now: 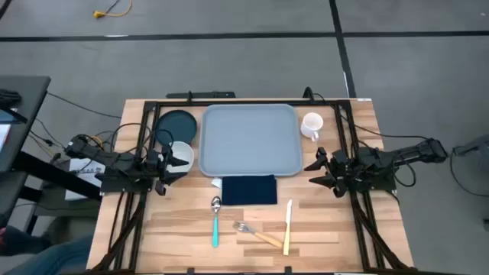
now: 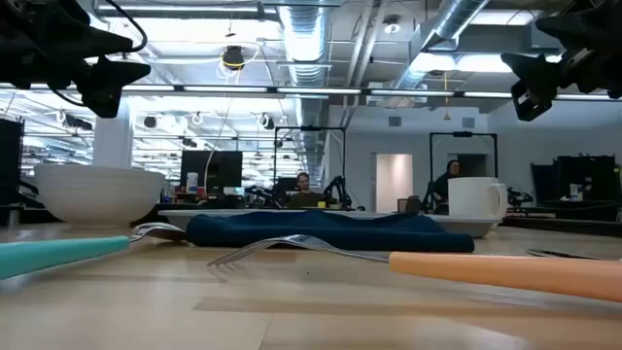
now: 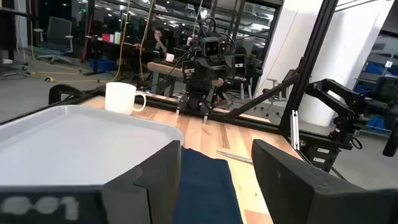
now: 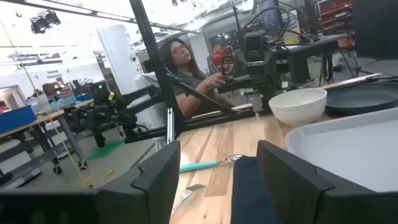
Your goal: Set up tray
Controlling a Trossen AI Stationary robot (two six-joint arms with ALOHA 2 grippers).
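We hover both pincers, left gripper (image 1: 182, 162) and right gripper (image 1: 315, 169), half open and empty beside the large grey-blue plastic tray (image 1: 249, 140); careless reaches could knock the white ceramic bowl (image 1: 182, 153) just beneath our left

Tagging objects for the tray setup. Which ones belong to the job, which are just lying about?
Job: tray, plate, bowl, mug, napkin, spoon, fork, knife.
Lying about: yellow cable on the floor.
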